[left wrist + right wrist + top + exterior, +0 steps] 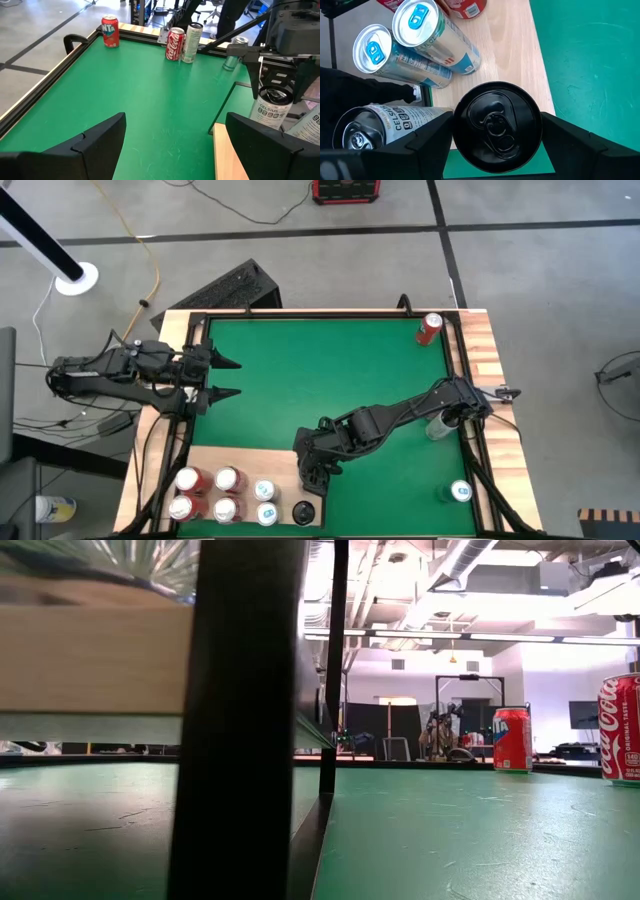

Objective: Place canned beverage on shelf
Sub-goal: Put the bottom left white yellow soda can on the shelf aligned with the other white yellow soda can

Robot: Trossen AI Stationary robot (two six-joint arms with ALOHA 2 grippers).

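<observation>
You can read "Coca-Cola" on the red can (622,728); "CELSIUS" on the white can (270,108) beside the shelf (512,47), probably.

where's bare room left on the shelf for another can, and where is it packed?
The shelf is bare along its strip bordering the green mat, above the can rows. Crowded: red cans at its left, white cans beside them, and the black can between the right gripper's open fingers.

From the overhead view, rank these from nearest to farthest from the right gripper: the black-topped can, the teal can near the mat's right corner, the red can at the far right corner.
Measured from the right gripper:
1. Black-topped can, directly at its fingers, on the shelf's right end.
2. Teal can, on the mat's near right corner.
3. Red can, at the far right corner.
</observation>
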